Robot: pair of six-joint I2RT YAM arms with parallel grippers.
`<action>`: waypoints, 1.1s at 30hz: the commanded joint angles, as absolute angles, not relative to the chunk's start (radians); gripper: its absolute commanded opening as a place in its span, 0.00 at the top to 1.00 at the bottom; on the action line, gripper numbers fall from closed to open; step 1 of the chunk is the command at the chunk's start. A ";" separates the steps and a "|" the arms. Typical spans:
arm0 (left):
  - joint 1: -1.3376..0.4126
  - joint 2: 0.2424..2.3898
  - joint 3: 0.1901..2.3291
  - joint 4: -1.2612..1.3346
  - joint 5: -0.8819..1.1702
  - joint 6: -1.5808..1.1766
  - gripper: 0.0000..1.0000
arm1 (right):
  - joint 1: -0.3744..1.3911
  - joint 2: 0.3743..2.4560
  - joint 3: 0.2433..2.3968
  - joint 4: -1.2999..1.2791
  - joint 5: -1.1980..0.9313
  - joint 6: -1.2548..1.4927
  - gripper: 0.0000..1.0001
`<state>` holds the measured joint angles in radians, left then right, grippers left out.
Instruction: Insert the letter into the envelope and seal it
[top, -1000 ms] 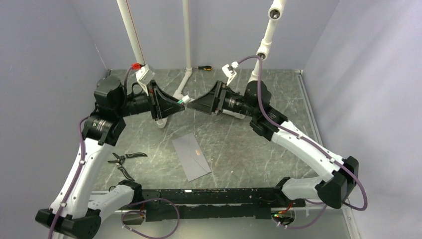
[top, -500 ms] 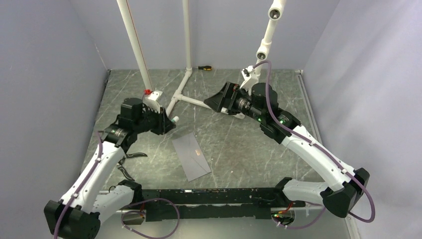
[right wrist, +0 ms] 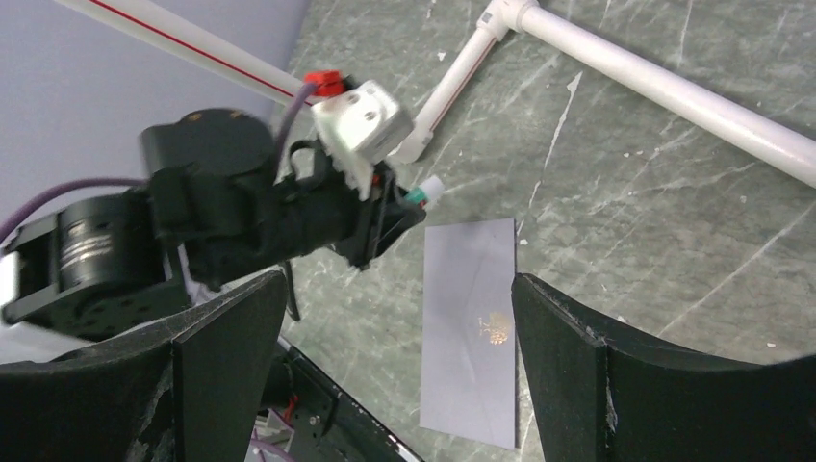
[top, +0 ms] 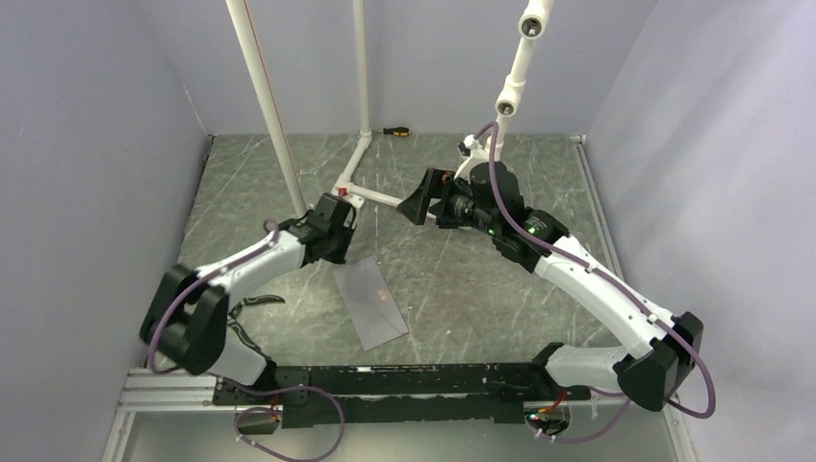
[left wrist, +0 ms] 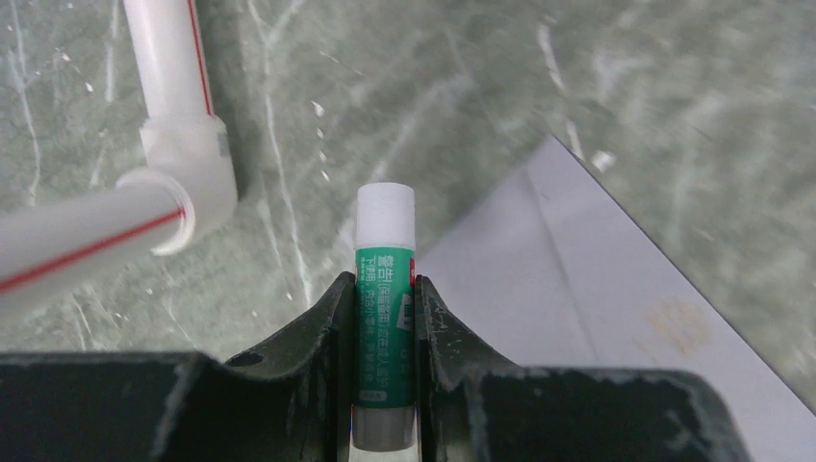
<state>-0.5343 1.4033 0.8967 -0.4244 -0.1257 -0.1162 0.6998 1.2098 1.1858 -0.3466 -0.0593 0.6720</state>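
The pale grey envelope (top: 370, 305) lies flat on the table, flap folded down, with a small brownish spot (right wrist: 493, 327) at the flap's tip. The letter is out of view. My left gripper (left wrist: 383, 281) is shut on a green glue stick (left wrist: 385, 241) whose white end points forward. It hovers low just beyond the envelope's (left wrist: 616, 318) far left corner. In the top view the left gripper (top: 339, 223) sits at that corner. My right gripper (top: 414, 204) hangs higher, to the right, and is open and empty. The right wrist view looks down between its wide fingers (right wrist: 226, 346) at the envelope (right wrist: 471, 327).
A white pipe frame (top: 366, 164) stands at the back, its foot (left wrist: 183, 188) close to the left of the glue stick. A screwdriver (top: 395, 130) lies by the back wall. Pliers (top: 241, 308) lie left of the envelope. Grey walls close in both sides.
The two grippers met in mid-air a second ago. The left arm has since swung down to the envelope's far corner with the glue stick. The right gripper has drawn back slightly and opened wider.
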 commanded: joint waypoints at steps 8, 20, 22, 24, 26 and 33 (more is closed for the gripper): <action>-0.513 1.697 1.023 -0.219 -0.247 -0.070 0.85 | 0.676 1.233 1.180 -0.308 -0.107 0.661 0.13; -0.501 1.689 1.023 -0.277 -0.222 -0.074 0.36 | 0.657 1.255 1.183 -0.323 -0.126 0.666 0.13; -0.502 1.673 1.043 -0.301 -0.208 -0.077 0.36 | 0.654 1.256 1.186 -0.329 -0.124 0.667 0.13; -0.502 1.630 1.067 -0.328 -0.188 -0.086 0.34 | 0.652 1.254 1.193 -0.340 -0.117 0.664 0.13; -0.506 1.576 1.097 -0.367 -0.173 -0.100 0.22 | 0.649 1.246 1.204 -0.358 -0.099 0.655 0.13; -0.512 1.340 1.193 -0.543 -0.144 -0.179 0.07 | 0.641 1.200 1.276 -0.446 0.010 0.585 0.11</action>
<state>-0.5056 1.4986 1.1240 -0.4416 -0.1764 -0.1154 0.6487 1.2549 1.1931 -0.4015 -0.0769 0.6453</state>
